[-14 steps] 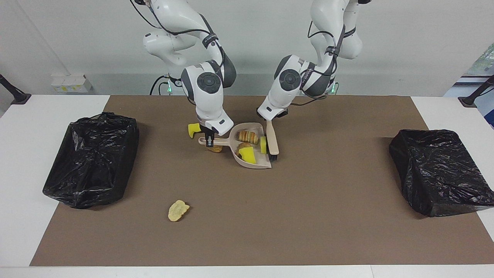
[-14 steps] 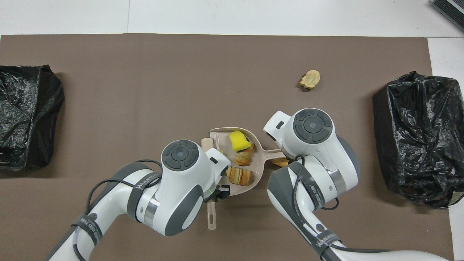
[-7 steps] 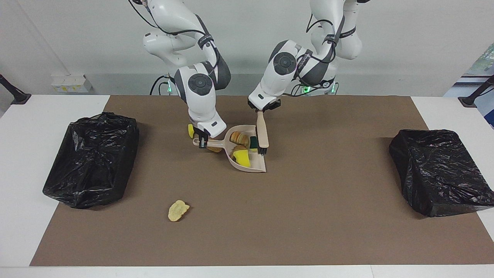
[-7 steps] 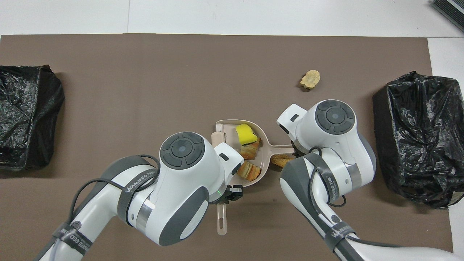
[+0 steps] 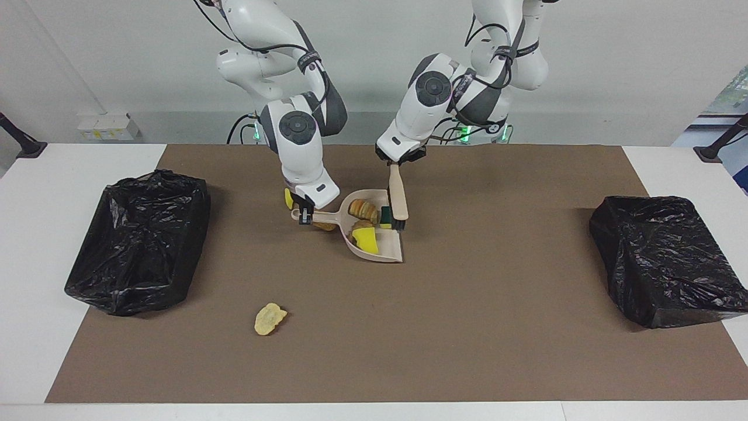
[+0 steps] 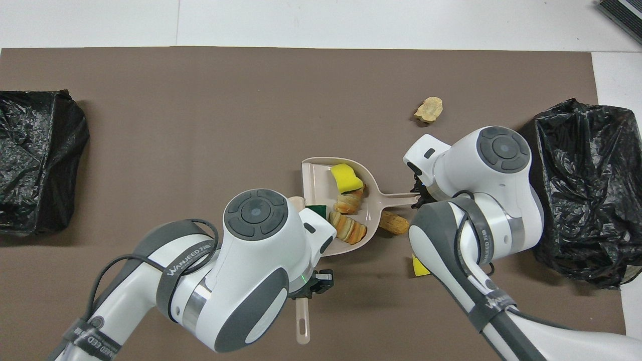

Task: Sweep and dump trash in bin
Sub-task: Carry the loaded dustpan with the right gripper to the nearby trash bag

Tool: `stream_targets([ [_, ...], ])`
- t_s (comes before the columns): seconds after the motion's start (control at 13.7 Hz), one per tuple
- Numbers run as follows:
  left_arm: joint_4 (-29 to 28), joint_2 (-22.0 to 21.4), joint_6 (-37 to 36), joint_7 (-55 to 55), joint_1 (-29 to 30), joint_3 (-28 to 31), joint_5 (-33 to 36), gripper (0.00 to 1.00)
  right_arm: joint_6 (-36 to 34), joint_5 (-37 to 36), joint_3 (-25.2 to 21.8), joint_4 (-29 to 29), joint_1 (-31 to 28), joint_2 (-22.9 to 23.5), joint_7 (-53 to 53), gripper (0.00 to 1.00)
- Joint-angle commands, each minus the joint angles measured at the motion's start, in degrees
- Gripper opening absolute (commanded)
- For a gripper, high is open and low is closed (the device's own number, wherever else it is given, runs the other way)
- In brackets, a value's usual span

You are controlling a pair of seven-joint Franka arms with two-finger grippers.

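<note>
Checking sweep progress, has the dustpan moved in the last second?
Yes. The dustpan has shifted slightly toward the black bin at the right arm's end, measured against the unmoved pale yellow lump.

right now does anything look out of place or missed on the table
Yes. Three scraps lie outside the dustpan: a pale lump alone far out on the mat, a brown piece under the dustpan's handle, and a yellow chunk by the right claw.

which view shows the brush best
The facing view: the brush shows mostly, its handle shut in the left gripper, its bristles at the dustpan. Overhead, the left arm hides all but the handle's end.
</note>
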Motion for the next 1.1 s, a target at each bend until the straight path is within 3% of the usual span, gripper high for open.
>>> stream_targets([
  [0.0,-4.0,-5.2,-4.2,-6.4,-2.4,0.3,0.4,0.00,-0.8,2.4,0.5,1.8,-2.1,-1.0,-4.3,0.00],
  [0.22,-17.1,-13.3,-0.2,-8.2,-6.1,0.1,0.4,0.00,-5.0,1.5,0.2,5.2,-3.4,-0.8,-5.2,0.00],
  [0.37,-23.7,-15.7,6.1,-11.2,-9.9,-1.2,0.4,0.00,-8.3,1.1,0.2,8.4,-5.9,-0.1,-6.9,0.00],
  [0.73,-31.7,-15.7,17.5,-19.0,-18.1,-2.2,0.3,0.00,-13.2,-0.1,0.0,14.6,-17.6,2.1,-14.6,0.00],
  [1.02,-33.1,-14.8,20.9,-18.9,-19.0,-2.2,0.2,0.00,-16.8,-5.5,0.0,21.7,-27.2,6.0,-23.4,0.00],
])
